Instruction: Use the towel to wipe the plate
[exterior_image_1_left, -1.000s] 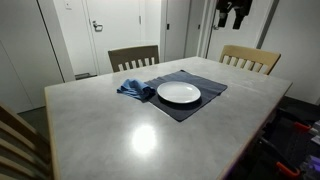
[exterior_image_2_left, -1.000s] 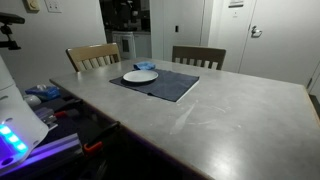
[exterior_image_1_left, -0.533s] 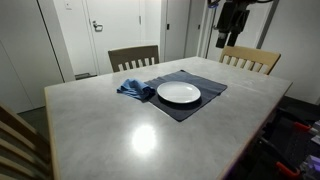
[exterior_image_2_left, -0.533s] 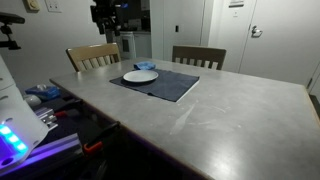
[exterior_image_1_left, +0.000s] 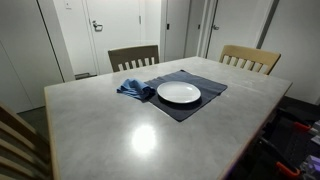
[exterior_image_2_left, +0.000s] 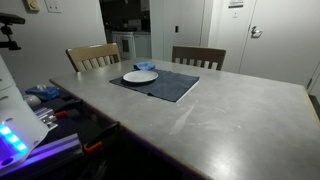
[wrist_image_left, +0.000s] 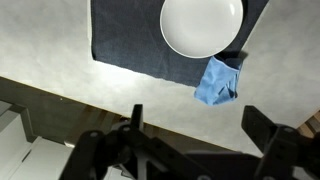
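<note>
In the wrist view the gripper (wrist_image_left: 195, 125) hangs over the grey table (wrist_image_left: 60, 85). Its two fingers (wrist_image_left: 137, 118) are spread wide apart — they hold nothing. Past it, the blue towel (wrist_image_left: 218, 80) lies bunched up at the corner of a dark mat (wrist_image_left: 125, 40), just beside the round white plate (wrist_image_left: 202, 25). The plate sits on the mat — its white face shows all over. In an exterior view, two wooden chairs (exterior_image_1_left: 133, 57) stand behind the table.
</note>
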